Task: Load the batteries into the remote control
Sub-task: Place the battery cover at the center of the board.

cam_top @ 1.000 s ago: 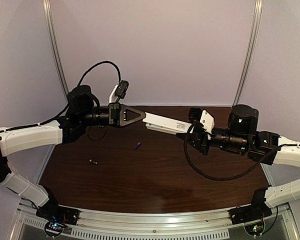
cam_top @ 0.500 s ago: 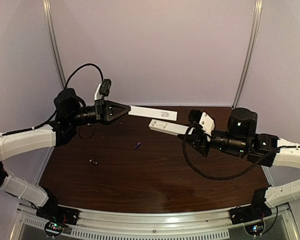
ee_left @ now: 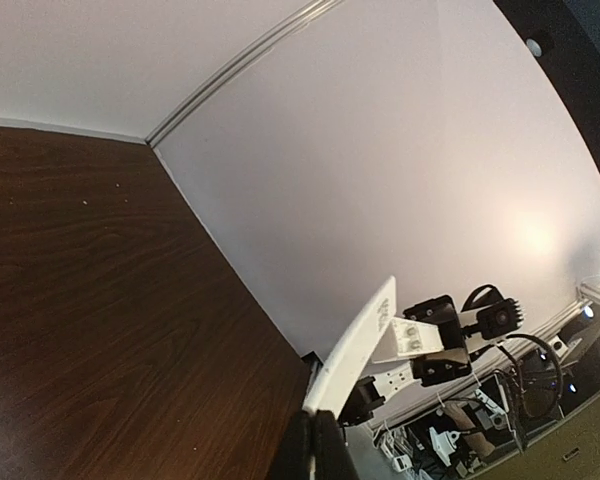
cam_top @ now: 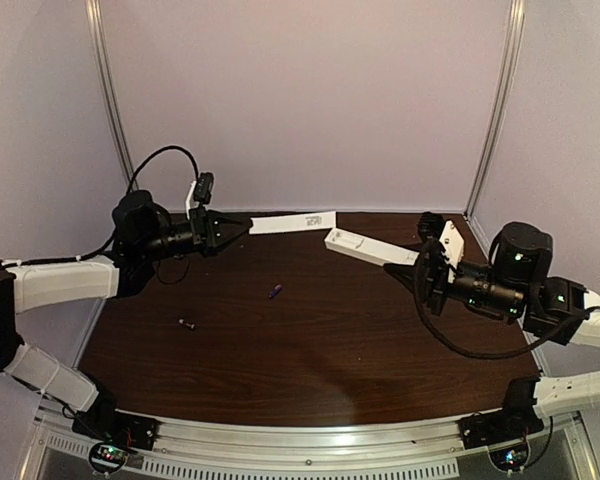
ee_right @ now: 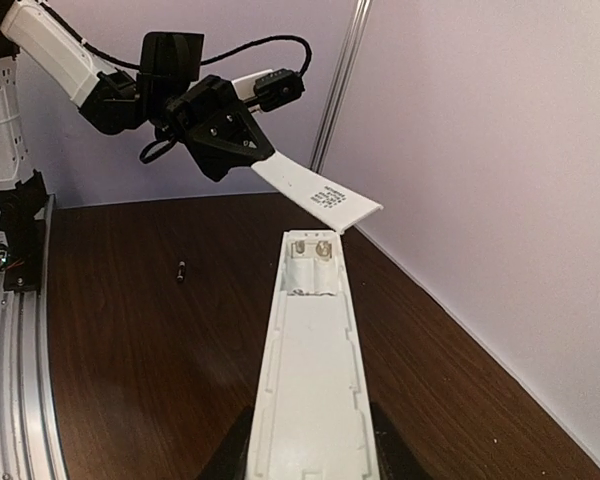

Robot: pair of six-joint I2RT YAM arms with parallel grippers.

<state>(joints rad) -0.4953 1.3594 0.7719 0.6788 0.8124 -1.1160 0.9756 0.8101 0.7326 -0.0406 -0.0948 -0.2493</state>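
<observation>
My right gripper (cam_top: 420, 264) is shut on the near end of the remote control (cam_top: 365, 246), a long white bar held above the table. In the right wrist view (ee_right: 310, 462) the remote control (ee_right: 310, 370) lies back side up, its battery bay (ee_right: 313, 266) open and empty at the far end. My left gripper (cam_top: 246, 225) is shut on a thin flat white strip (cam_top: 295, 222), seen edge-on in the left wrist view (ee_left: 358, 345) above the fingers (ee_left: 302, 452). The bluish-purple battery (cam_top: 275, 291) and the dark battery (cam_top: 186, 323) lie on the table.
The dark wooden table (cam_top: 310, 360) ends at pale walls behind and to the sides. A metal rail (cam_top: 310, 445) runs along the near edge. The dark battery (ee_right: 181, 272) also shows in the right wrist view, left of the remote.
The strip has come off the remote: my left gripper drew it back and left, my right gripper carried the remote to the right. The batteries have not moved.
</observation>
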